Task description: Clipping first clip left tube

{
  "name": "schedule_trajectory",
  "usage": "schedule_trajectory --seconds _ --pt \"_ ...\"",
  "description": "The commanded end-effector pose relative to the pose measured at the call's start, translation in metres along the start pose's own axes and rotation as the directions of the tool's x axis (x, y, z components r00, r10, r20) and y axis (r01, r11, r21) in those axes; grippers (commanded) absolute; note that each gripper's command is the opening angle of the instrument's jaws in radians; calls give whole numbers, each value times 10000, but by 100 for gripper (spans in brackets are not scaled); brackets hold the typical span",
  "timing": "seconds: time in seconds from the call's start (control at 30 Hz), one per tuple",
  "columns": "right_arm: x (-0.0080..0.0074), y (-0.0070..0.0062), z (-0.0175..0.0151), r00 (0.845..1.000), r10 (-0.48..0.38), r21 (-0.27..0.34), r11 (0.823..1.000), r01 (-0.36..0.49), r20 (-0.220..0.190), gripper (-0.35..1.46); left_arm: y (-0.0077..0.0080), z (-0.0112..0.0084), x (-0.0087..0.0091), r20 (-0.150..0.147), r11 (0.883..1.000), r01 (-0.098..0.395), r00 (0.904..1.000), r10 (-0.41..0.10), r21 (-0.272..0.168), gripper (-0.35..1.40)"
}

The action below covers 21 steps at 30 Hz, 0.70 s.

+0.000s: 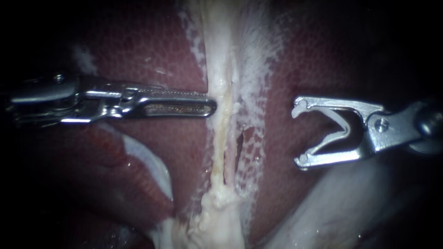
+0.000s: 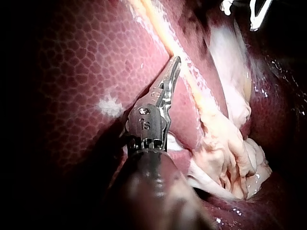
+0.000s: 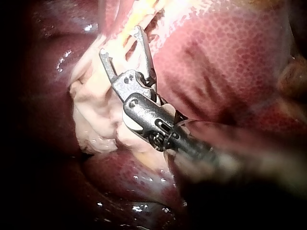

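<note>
Two pale tubes run down the middle of the liver [image 1: 161, 50], parted by a dark slit. The left tube [image 1: 223, 131] is yellowish, the right tube [image 1: 252, 138] whitish. My left instrument [image 1: 211, 106] comes in from the left with its jaws shut, the tip resting against the left tube's edge. My right instrument [image 1: 299, 134] stands to the right of both tubes, clear of them. Its jaws are spread wide and hold an open white clip [image 1: 340, 130] between them. In the right wrist view the spread jaws [image 3: 120, 41] point at the tubes [image 3: 128, 32] just ahead.
A clump of pale fatty tissue [image 1: 217, 216] sits where the tubes join. Whitish membrane [image 1: 263, 55] covers the liver beside the right tube. In the left wrist view the shut jaws [image 2: 174, 65] lie beside the yellowish tube [image 2: 165, 34].
</note>
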Motion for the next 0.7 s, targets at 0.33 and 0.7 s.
schedule_trajectory --seconds 0.33,0.7 --pt "0 0 0 10000 1 0 10000 -1 1 60 -2 -3 -1 2 10000 12 10000 -12 -13 -35" --pt "0 0 1 9991 416 -12 9991 -416 -10 60 -14 -18 -8 -13 10000 66 10000 -66 28 -35"
